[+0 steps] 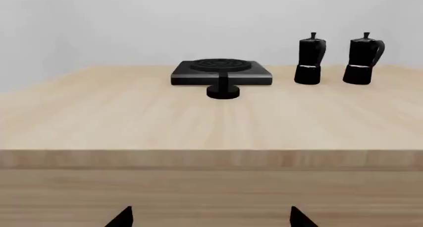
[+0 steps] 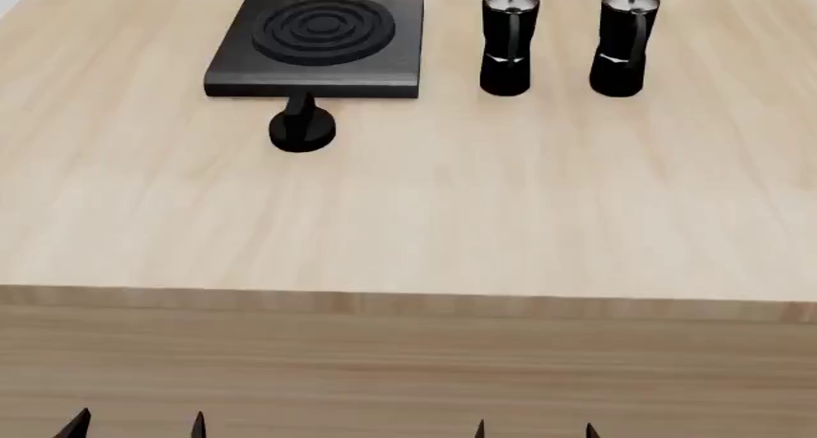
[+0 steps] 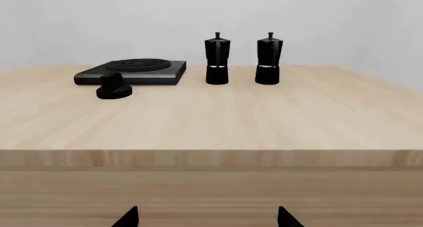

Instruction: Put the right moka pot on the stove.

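Right moka pot (image 2: 622,44) stands upright near the far edge of the wooden table (image 2: 422,218), just beside its twin, the left moka pot (image 2: 508,44), the two apart and not touching. To their left lies the stove (image 2: 320,46), bare on top, with a small round knob (image 2: 302,127) in front of it. Both arms sit low before the table's near edge: left gripper (image 2: 138,425) and right gripper (image 2: 534,430) show only fingertips, spread apart, holding nothing
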